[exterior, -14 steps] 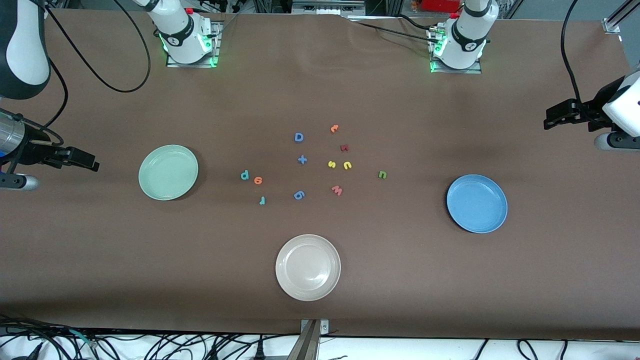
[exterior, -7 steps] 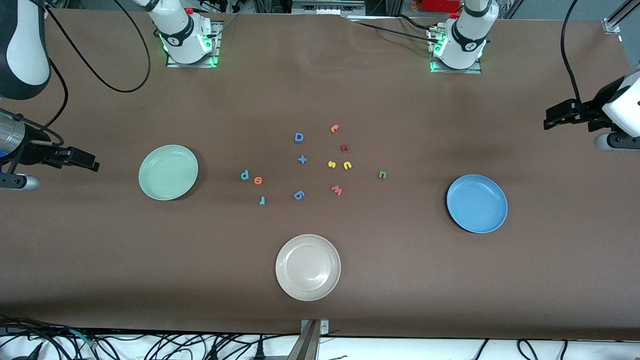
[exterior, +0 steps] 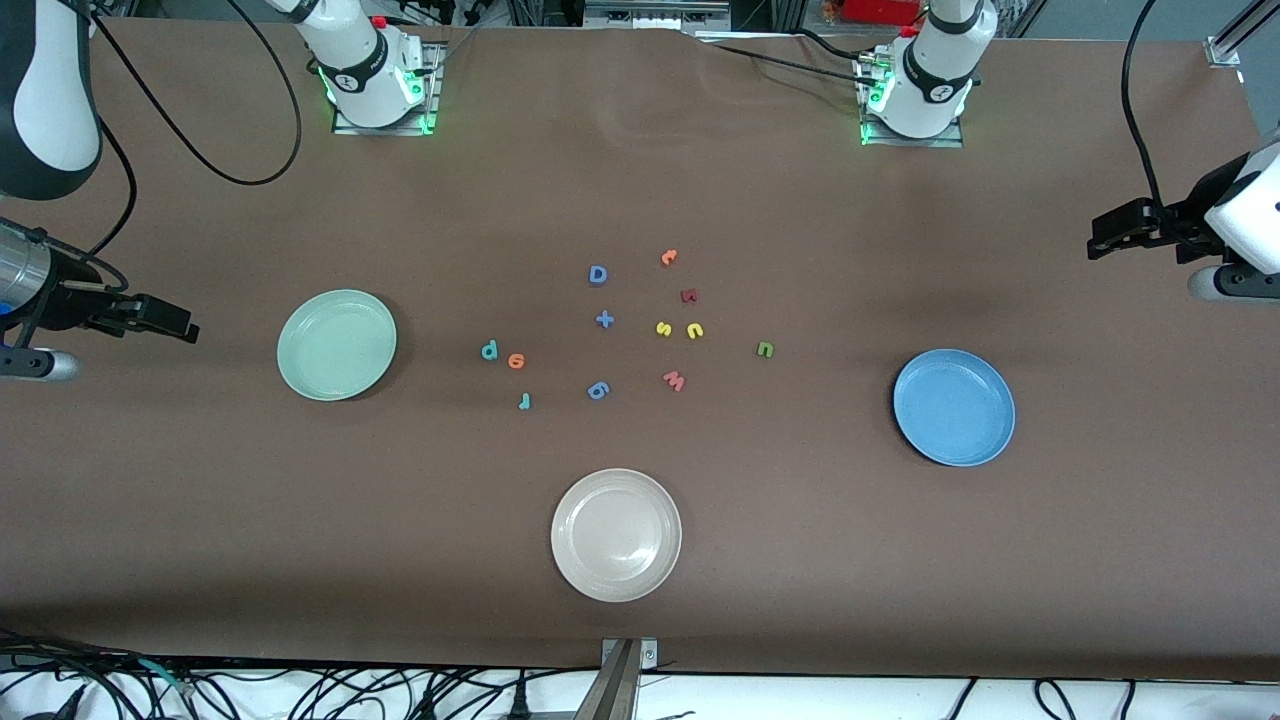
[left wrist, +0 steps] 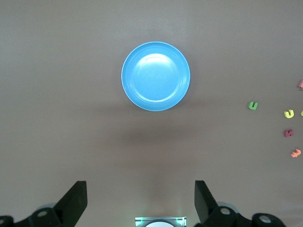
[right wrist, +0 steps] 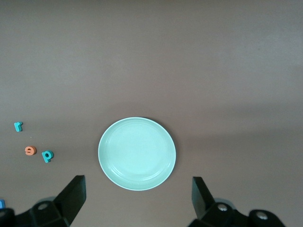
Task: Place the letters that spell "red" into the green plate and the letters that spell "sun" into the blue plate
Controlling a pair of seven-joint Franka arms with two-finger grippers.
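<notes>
Both arms are hanging at the table ends: my right gripper (exterior: 185,328) and left gripper (exterior: 1098,240), fingers wide apart, holding nothing. I'm eyeing d (exterior: 489,350), e (exterior: 516,361), r (exterior: 524,401) beside the green plate (exterior: 336,345); s (exterior: 663,328), u (exterior: 694,330), n (exterior: 765,349) nearer the blue plate (exterior: 954,407). Tiny foam, so I'm risking grabbing the capital D (exterior: 598,275) or nudging neighbours.

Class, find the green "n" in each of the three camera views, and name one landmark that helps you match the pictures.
Front view: the green "n" lies on the table between the yellow "u" and the blue plate.
Left wrist view: it lies between the blue plate and the yellow "u".
Right wrist view: not in it.
Shared landmark: the blue plate, in the front and left wrist views.
</notes>
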